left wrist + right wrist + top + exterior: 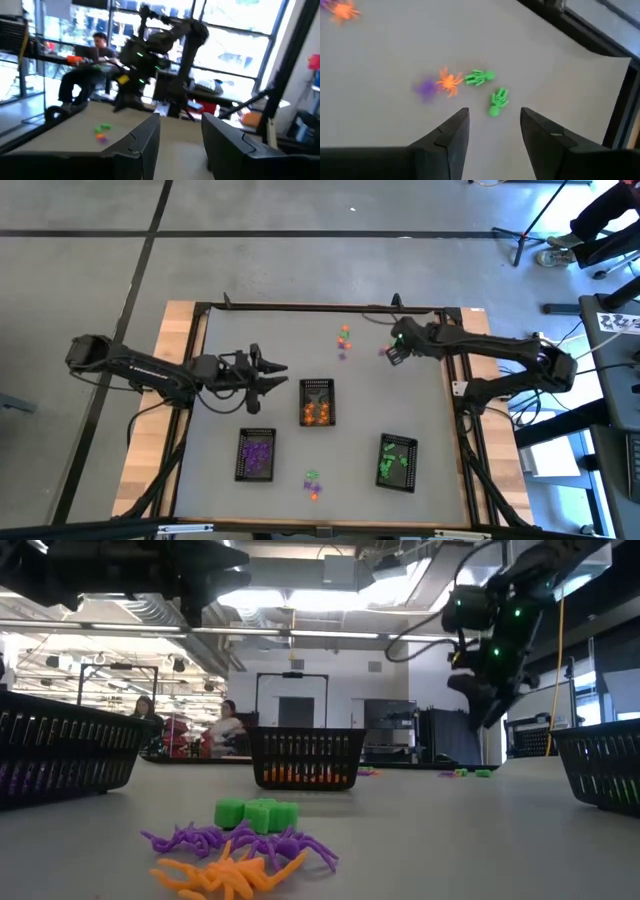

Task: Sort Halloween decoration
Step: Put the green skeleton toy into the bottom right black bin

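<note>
From above, your left gripper [283, 377] hangs beside the orange tray [316, 402], fingers apart, empty. Low down, trinkets [240, 850] lie up front. Your right gripper [494, 131], fingers apart, hovers over green figures [490, 90].

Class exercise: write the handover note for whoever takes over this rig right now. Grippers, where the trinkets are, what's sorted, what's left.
Left gripper: open, empty, beside the orange-filled tray.
Right gripper: open, empty, above two green figures at the table's far side.
Done: purple tray, green tray and the orange one each hold matching pieces.
Left: far loose cluster; near pile of spiders and green pieces.
</note>
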Controlling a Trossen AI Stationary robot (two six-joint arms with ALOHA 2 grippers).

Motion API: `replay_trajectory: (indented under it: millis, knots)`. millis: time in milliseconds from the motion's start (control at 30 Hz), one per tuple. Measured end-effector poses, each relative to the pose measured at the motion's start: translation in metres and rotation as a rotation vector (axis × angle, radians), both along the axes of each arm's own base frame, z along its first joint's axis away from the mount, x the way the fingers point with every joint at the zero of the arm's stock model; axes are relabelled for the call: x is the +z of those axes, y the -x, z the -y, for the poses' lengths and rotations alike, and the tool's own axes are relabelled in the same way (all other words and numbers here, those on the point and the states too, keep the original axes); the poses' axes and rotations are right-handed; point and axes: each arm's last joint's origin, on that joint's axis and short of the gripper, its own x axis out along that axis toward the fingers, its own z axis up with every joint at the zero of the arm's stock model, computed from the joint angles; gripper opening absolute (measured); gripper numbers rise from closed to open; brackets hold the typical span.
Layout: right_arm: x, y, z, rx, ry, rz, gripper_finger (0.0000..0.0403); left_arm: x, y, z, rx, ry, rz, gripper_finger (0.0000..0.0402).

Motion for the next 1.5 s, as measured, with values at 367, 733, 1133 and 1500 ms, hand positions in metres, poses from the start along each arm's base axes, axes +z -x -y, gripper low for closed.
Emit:
replay_trajectory:
  millis: [367, 733, 1133, 1500]
  knots:
    - [-0.039, 0.017, 0.039, -0.127, -0.062, 0.04, 0.0175, -0.005, 0.0, 0.01, -0.026, -0.031, -0.058, 0.0136]
    - [-0.084, 0.007, 0.055, -0.119, -0.172, -0.045, 0.0172, -0.009, 0.0, 0.01, -0.027, -0.034, -0.099, 0.0136]
    - [-0.07, 0.008, 0.052, -0.056, -0.157, 0.004, 0.0019, -0.011, 0.0, 0.01, -0.027, -0.033, -0.121, 0.0136]
    - [-0.012, 0.019, 0.019, 0.113, -0.269, 0.118, 0.0035, -0.011, 0.0, 0.01, -0.027, -0.033, -0.122, 0.0136]
